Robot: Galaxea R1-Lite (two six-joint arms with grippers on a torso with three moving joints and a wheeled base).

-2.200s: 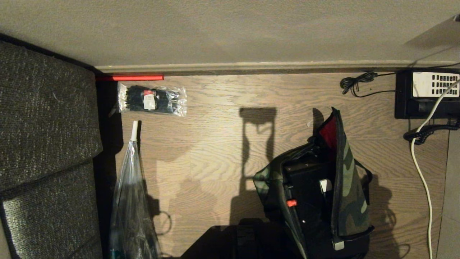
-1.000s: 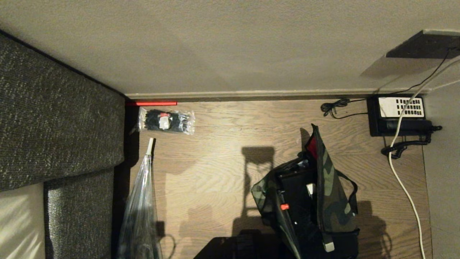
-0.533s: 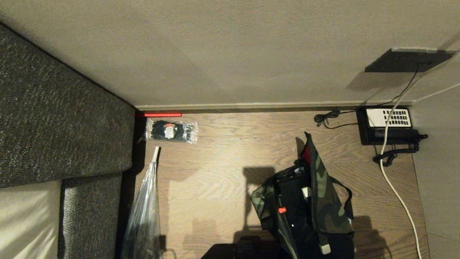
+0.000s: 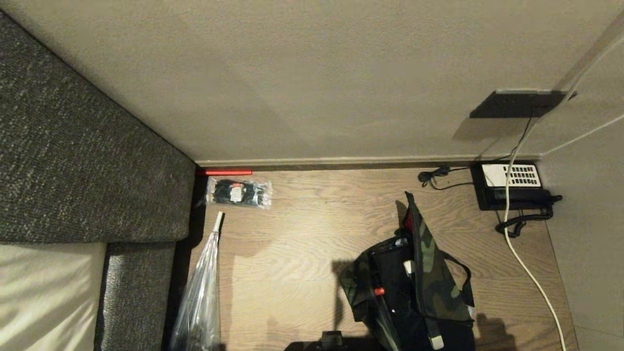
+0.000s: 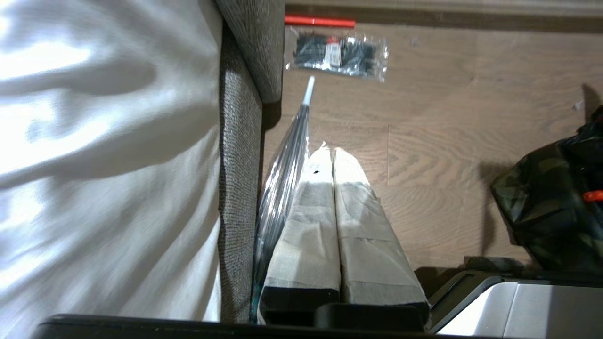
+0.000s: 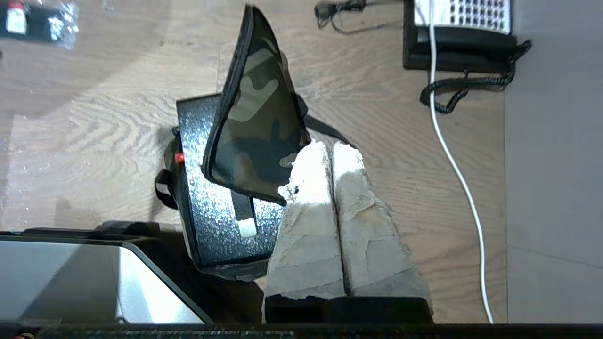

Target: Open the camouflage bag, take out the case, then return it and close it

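The camouflage bag (image 4: 441, 292) stands on the wooden floor at the lower right of the head view, its lid (image 6: 259, 117) raised upright. The black case (image 4: 392, 273) sits inside it, its speckled face (image 6: 212, 197) and small red spot (image 4: 379, 291) showing. Neither gripper appears in the head view. My right gripper (image 6: 330, 147) hangs above the floor beside the bag's lid, its taped fingers shut with nothing between them. My left gripper (image 5: 331, 151) is shut and empty too, well to the left of the bag (image 5: 546, 216), near the sofa.
A grey sofa (image 4: 87, 161) fills the left side. Beside it lie a clear plastic-wrapped umbrella (image 4: 200, 292), a packet of black ties (image 4: 239, 192) and a red rod (image 4: 224, 172). A black desk phone (image 4: 512, 187) and a white cable (image 4: 529, 275) are at the right by the wall.
The whole head view has shifted: the floor and its things sit lower and smaller, with more wall showing, so the camera has moved. The bag, the case and the other things stay where they were.
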